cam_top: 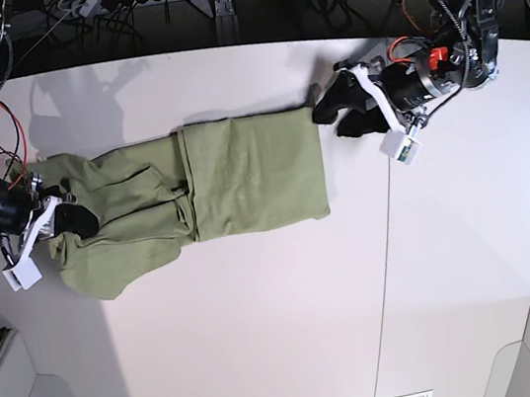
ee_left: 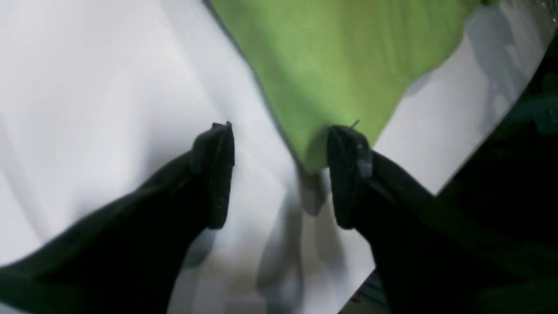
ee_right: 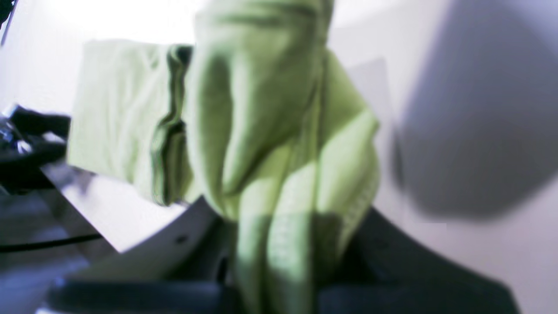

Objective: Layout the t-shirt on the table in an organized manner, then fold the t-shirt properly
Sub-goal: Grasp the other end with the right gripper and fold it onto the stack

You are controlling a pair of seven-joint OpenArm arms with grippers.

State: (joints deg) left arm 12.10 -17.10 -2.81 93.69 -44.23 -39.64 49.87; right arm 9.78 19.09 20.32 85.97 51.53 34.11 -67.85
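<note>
The t-shirt [cam_top: 214,191] lies stretched across the left-centre of the white bench [cam_top: 269,358] in the base view, olive green, with one part folded over into a neat rectangular panel on the side nearer the thin dark seam line [cam_top: 385,250], and a more rumpled, wrinkled mass trailing off toward the other end. Look at that rumpled end: the right gripper [cam_top: 70,219] is right on it, jaws pinched together on a bunch of the cloth, and the right wrist view confirms it, green fabric gathered into thick folds and drawn straight down between the dark fingers. Over at the folded panel's far corner, the left gripper [ee_left: 281,174] sits with its two black fingers [ee_left: 213,174] spread wide apart, nothing between them but white bench; in the left wrist view a pointed corner of the shirt reaches to just beside one fingertip, though whether it actually touches is hard to say through the blur. In the base view that arm hangs just off the shirt's edge, close to the corner. Beyond the bench's back edge, a tangle of cables [cam_top: 106,3] runs along the dark floor.
</note>
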